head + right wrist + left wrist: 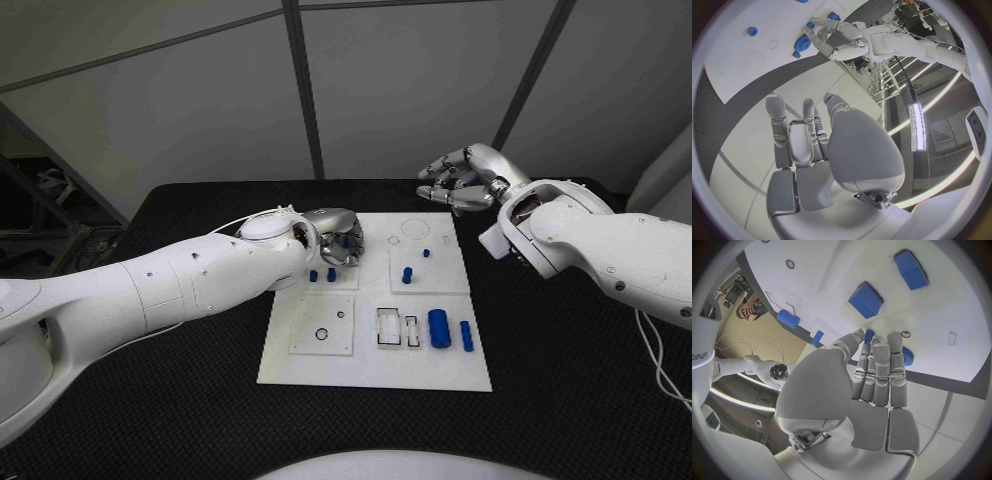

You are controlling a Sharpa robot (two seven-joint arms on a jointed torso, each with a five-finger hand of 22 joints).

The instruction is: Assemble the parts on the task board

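Two arms in glossy white rounded shells, left arm (159,285) and right arm (613,245), each ending in a silver metallic hand, left hand (340,240), right hand (462,180), with segmented fingers (879,372) and smooth domed palm casing.

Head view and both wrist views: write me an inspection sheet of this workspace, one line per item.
Surface: black table, dark matte top.
Job's things: white task board at the table's middle; small blue parts lie and stand on it, several near its middle and right side.
Clutter: nothing seen.
Hands: left hand is over the board's upper left, fingers bent and close together, holding a small blue part; right hand hangs beyond the board's far edge, fingers curled, nothing in it.
Cables: thin white cable hangs by the right arm.
Surroundings: grey panel walls behind the table.
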